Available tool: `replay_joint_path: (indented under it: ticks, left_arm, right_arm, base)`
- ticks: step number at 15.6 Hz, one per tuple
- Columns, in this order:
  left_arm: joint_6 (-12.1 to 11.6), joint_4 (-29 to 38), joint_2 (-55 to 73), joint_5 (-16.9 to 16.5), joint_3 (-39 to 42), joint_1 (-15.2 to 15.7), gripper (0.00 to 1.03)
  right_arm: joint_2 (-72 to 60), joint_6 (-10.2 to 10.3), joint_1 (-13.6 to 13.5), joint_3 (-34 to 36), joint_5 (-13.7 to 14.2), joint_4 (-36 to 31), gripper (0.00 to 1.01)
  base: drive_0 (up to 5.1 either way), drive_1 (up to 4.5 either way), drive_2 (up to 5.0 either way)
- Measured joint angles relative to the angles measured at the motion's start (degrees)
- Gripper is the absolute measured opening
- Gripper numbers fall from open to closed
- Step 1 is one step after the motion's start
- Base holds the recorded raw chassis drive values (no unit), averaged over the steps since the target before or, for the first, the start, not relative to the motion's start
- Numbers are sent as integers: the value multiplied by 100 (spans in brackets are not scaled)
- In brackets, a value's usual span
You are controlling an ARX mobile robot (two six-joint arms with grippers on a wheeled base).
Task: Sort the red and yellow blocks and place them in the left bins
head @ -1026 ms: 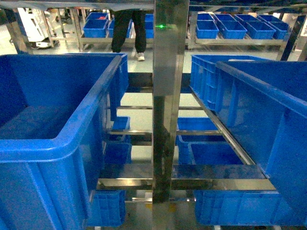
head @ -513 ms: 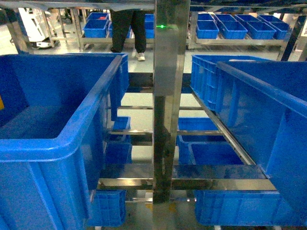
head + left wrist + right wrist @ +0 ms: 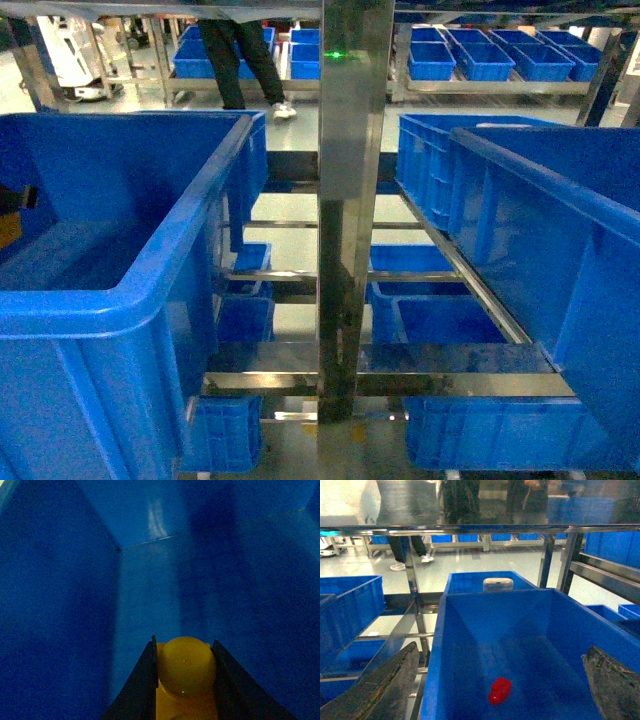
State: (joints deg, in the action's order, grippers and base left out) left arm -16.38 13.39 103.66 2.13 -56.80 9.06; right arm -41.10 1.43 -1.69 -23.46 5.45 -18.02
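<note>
A glossy yellow block [image 3: 185, 672] with a round stud sits clamped between the two dark fingers of my left gripper [image 3: 184, 641], inside a deep blue left bin [image 3: 60, 580] above its floor. In the head view that bin [image 3: 170, 250] fills the left side, and only a dark bit of the left gripper [image 3: 10, 198] and a sliver of the yellow block [image 3: 6, 230] show at the frame's left edge. My right gripper [image 3: 502, 650] hangs open over another deep blue crate [image 3: 432, 670]. A small red block [image 3: 500, 690] lies on that crate's floor.
A steel rack post [image 3: 352, 200] stands in the middle, with large blue crates [image 3: 540, 200] to its right and smaller blue trays [image 3: 440, 320] on lower shelves. A white object [image 3: 498, 584] rests in the crate behind. A person [image 3: 240, 50] walks at the back.
At the left edge of the head view the left gripper and a yellow sliver have come into sight inside the left bin. The person at the back has stepped left.
</note>
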Motion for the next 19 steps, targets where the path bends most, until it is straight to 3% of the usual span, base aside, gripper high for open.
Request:
replay_joint_path:
  ticks: [5,10,13,17,19]
  left_arm:
    - [52,61,114,-9,-26,44,22]
    - [129,404,68,-42,-118,15,70]
    - [367,129,-188,-269,-136,0,100]
    - [822,-205,-1169,-846,258,2,98]
    - [892,-293,-1543,-1123,645,129,98]
  right_arm:
    - [0,0,0,0,0,-2,98]
    - [0,0,0,0,0,-2,98]
    - [0,0,0,0,0,-2,98]
    - [2,0,0,0,0,-4,98]
    - [0,0,0,0,0,-2,98]
  base:
    - [0,0,0]
    - [0,0,0]
    - [0,0,0]
    - [0,0,0]
    - [0,0,0]
